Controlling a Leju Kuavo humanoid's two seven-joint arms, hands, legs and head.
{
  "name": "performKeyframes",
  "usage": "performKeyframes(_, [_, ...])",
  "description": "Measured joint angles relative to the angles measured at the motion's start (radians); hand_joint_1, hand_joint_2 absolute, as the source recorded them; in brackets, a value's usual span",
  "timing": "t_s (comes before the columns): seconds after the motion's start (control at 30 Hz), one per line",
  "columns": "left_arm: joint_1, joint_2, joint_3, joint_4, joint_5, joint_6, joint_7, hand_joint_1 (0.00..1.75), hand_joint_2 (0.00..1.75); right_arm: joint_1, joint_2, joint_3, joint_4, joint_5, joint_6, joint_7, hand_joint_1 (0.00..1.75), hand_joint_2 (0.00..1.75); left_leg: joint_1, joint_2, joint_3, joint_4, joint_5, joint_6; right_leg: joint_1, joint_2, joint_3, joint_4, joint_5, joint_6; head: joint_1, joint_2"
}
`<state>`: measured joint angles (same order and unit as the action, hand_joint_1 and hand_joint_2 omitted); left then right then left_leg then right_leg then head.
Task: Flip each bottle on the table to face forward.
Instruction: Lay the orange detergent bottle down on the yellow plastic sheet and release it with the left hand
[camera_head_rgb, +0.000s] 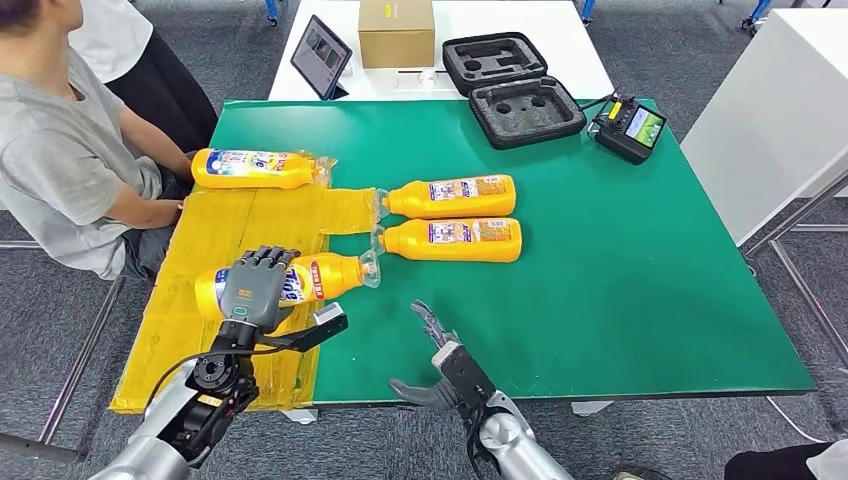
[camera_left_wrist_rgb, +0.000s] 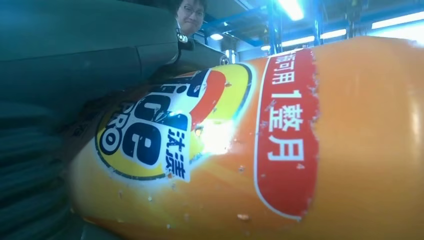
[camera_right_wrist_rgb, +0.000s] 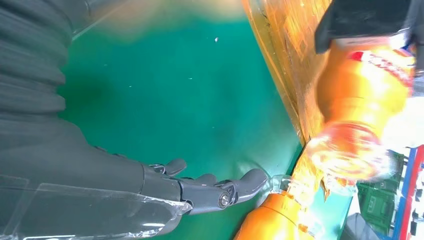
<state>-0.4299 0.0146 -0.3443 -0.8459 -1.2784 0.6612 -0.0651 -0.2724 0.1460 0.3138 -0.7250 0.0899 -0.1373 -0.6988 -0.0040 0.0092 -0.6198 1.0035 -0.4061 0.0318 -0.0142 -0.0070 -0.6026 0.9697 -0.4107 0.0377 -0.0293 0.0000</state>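
Observation:
Four orange bottles with clear caps are on their sides. The nearest bottle (camera_head_rgb: 325, 277) is in the air above the yellow sheet (camera_head_rgb: 250, 215), and my left hand (camera_head_rgb: 258, 288) grips its body from above. Its blue and red front label (camera_left_wrist_rgb: 165, 125) faces the left wrist camera. Two bottles (camera_head_rgb: 452, 196) (camera_head_rgb: 455, 240) lie side by side at mid-table, caps toward the sheet. The fourth bottle (camera_head_rgb: 258, 168) lies at the far left. My right hand (camera_head_rgb: 432, 345) hovers open over the green table (camera_head_rgb: 620, 260) near its front edge; its fingers (camera_right_wrist_rgb: 215, 190) are spread, close to two bottle caps (camera_right_wrist_rgb: 345, 150) (camera_right_wrist_rgb: 280, 186).
A person in a grey shirt (camera_head_rgb: 60, 170) sits at the table's left edge beside the far-left bottle. A black foam case (camera_head_rgb: 512, 88), a remote controller (camera_head_rgb: 630, 128), a cardboard box (camera_head_rgb: 396, 32) and a tablet (camera_head_rgb: 320, 55) stand at the back. Bare green surface stretches to the right.

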Motion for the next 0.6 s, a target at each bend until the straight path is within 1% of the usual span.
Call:
performKeyframes(0.23, [-0.041,0.008,0.004,0.077,-0.016,-0.059,0.021,1.75,1.75,-0.022,0.016,-0.005,0.033,-0.002,0.004,0.000,0.00,1.75,0.000,0.000,0.000,0.000,0.000,0.000,0.000,0.000,0.000,0.000,0.000,0.000,0.000,0.000])
performKeyframes(0.43, [-0.073,0.008,0.025,0.142,0.053,-0.112,-0.051,1.75,1.75,-0.032,0.025,-0.006,0.059,-0.003,0.003,0.000,0.00,1.75,0.000,0.000,0.000,0.000,0.000,0.000,0.000,0.000,0.000,0.000,0.000,0.000,0.000,0.000])
performKeyframes(0.6, [-0.096,0.009,0.033,0.190,0.058,-0.122,-0.056,1.75,1.75,-0.040,0.031,-0.006,0.075,-0.001,0.004,0.000,0.00,1.75,0.000,0.000,0.000,0.000,0.000,0.000,0.000,0.000,0.000,0.000,0.000,0.000,0.000,0.000])
